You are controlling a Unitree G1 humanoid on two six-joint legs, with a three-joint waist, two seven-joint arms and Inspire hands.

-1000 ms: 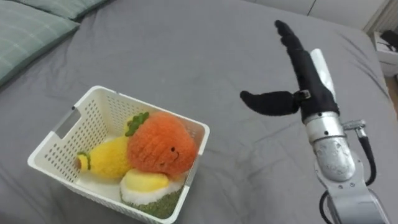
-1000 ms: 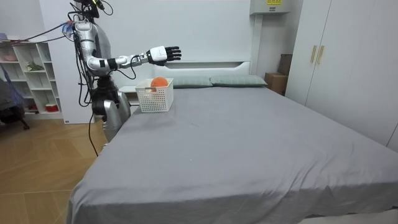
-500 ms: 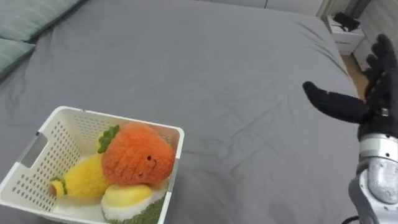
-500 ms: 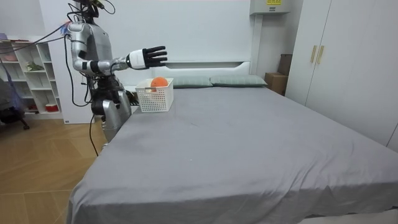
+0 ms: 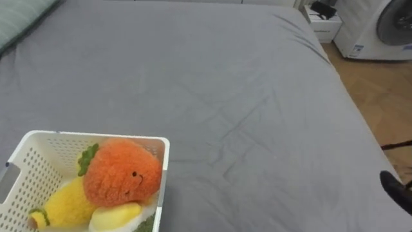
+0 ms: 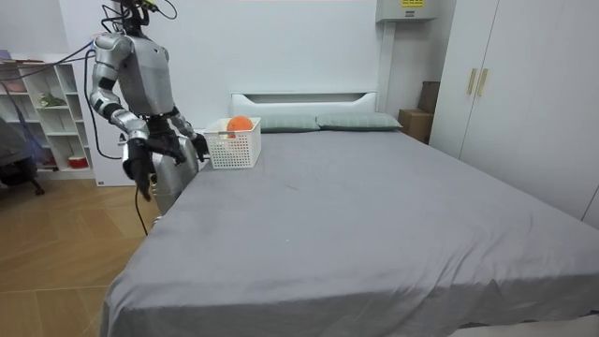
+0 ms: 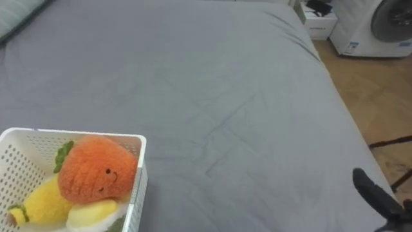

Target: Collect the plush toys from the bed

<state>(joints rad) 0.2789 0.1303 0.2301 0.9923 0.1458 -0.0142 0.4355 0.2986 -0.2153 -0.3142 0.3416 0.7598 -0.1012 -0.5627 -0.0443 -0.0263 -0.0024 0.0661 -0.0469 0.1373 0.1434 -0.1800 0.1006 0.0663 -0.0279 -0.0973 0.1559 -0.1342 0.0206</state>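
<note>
Of my right hand (image 5: 397,189), the eye views give me one dark fingertip at the lower right, seen against the grey sheet (image 5: 225,96), just inside the bed's edge. In the room view that hand hangs low beside the robot's hip, its fingers pointing nearly level, roughly straight and holding nothing. My left hand (image 6: 190,142) shows there as a dark shape in front of the waist, near the basket. I cannot tell how its fingers are set.

The toys sit together in the white perforated plastic basket (image 5: 162,169), which rests on the bed at my lower left, well apart from the right hand. On top is a round orange plush fruit with a small face and green leaves (image 5: 121,180). A yellow plush toy with a green end (image 5: 61,206) lies beside and partly under it, and a pale yellow and white plush piece (image 5: 116,216) lies against the basket's near wall.

The sheet beyond the basket is lightly creased. Past the bed's far corner stand a small white cabinet (image 5: 325,26) and a white washing machine with a round door (image 5: 380,29).

In the room view the robot stands upright at the bed's head corner on the room view's left, with the basket just beside it and grey-green pillows (image 6: 356,121) along the headboard.
</note>
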